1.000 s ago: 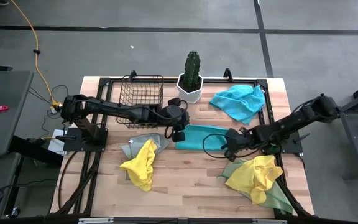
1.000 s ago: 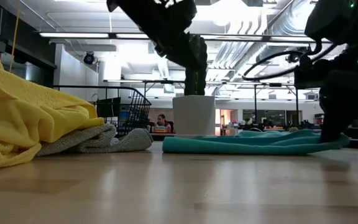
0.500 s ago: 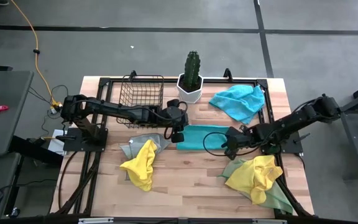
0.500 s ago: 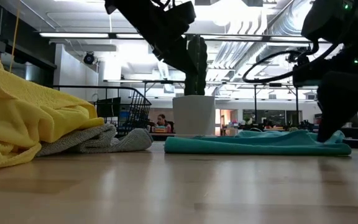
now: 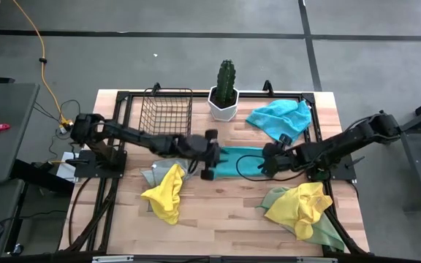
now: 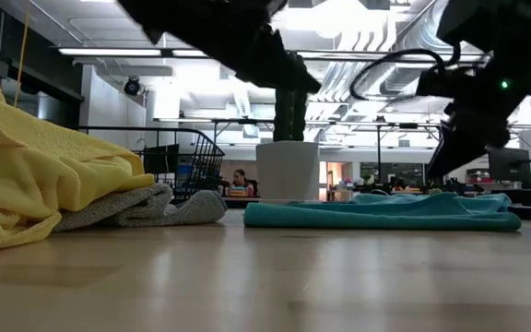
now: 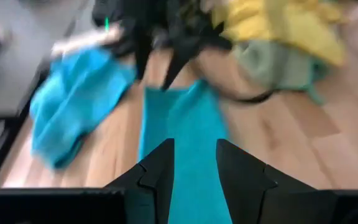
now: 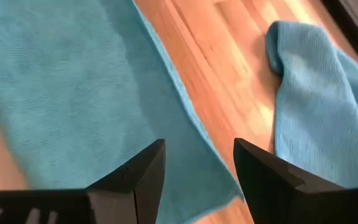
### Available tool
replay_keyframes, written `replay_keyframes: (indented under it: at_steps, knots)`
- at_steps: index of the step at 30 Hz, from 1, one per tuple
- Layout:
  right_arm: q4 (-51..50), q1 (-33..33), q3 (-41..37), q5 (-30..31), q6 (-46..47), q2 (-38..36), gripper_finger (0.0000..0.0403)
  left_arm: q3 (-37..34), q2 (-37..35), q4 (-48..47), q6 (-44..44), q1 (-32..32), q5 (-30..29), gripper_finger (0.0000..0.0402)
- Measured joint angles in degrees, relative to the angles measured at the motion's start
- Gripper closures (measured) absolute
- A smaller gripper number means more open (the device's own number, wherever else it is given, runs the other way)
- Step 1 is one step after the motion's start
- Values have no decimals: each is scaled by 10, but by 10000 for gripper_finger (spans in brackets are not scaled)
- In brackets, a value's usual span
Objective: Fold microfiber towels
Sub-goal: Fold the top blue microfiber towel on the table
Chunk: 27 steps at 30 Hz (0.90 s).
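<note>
folded towel (image 5: 234, 161) mid-table between both arms, basket (image 5: 166, 107) behind it — potted cactus (image 5: 225, 90) beside basket

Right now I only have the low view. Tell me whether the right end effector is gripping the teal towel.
Observer: No. Its wrist view shows the right end effector open above the teal towel, nothing between its fingers.
Operator: Report the left end effector.
Observer: From above, the left end effector is over that towel's other end, fingers apart.
Operator: Name what's unfolded on the right.
Observer: A yellow towel crumpled on a pale green towel.
</note>
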Motion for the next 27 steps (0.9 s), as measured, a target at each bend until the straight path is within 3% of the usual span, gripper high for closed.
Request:
replay_keyframes:
  at_steps: [3, 12, 19, 27]
  knots:
    - [54, -5, -35, 9, -26, -14, 220, -40, 5, 35, -9, -11, -35, 291]
    - [229, -48, -103, -52, -108, -105, 220, -55, 6, -30, -44, -41, -65, 291]
    - [296, -52, -103, -64, -155, -125, 220, -54, 44, -48, -70, -38, -79, 291]
    - [302, -52, -103, -67, -163, -125, 220, -51, 119, -49, -110, -43, -77, 291]
